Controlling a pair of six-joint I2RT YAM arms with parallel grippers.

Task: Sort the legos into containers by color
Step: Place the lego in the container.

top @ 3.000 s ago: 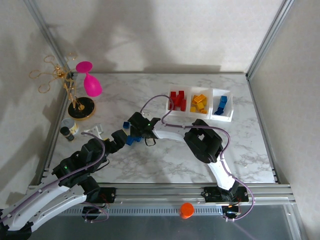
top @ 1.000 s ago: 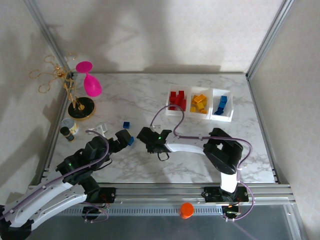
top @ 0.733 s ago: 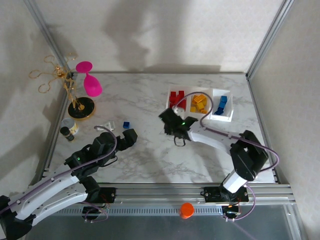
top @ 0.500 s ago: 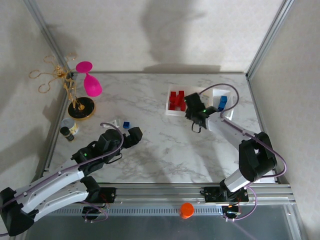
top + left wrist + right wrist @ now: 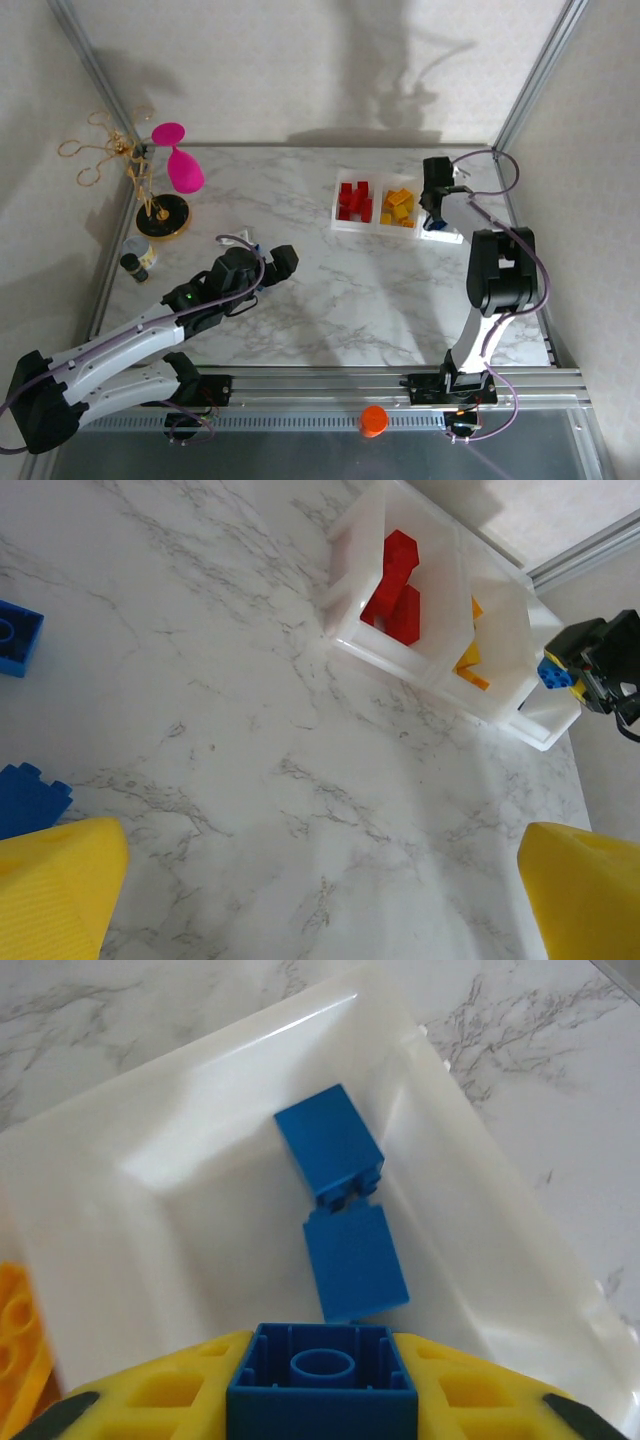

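My right gripper (image 5: 322, 1390) is shut on a blue lego (image 5: 322, 1365), its yellow fingers (image 5: 150, 1395) pressed on both sides. It hovers over the rightmost of the containers (image 5: 470, 1260), where two blue legos (image 5: 355, 1263) lie. In the top view that gripper (image 5: 433, 202) is above the blue bin (image 5: 447, 235); red legos (image 5: 352, 200) and yellow legos (image 5: 399, 207) fill the other two bins. My left gripper (image 5: 320, 905) is open over bare marble, left of centre (image 5: 284, 262). Two blue legos (image 5: 18, 637) lie on the table beside it, one by its left finger (image 5: 30, 798).
A pink balloon-shaped ornament (image 5: 181, 166) and a gold wire stand (image 5: 160, 215) sit at the far left, with a small black-capped jar (image 5: 133, 264) in front. Metal frame posts (image 5: 530, 80) line the sides. An orange knob (image 5: 374, 420) sits on the front rail.
My right arm swung from the table's left-middle across to the rightmost bin, carrying the blue lego. My left arm reached forward and to the right.
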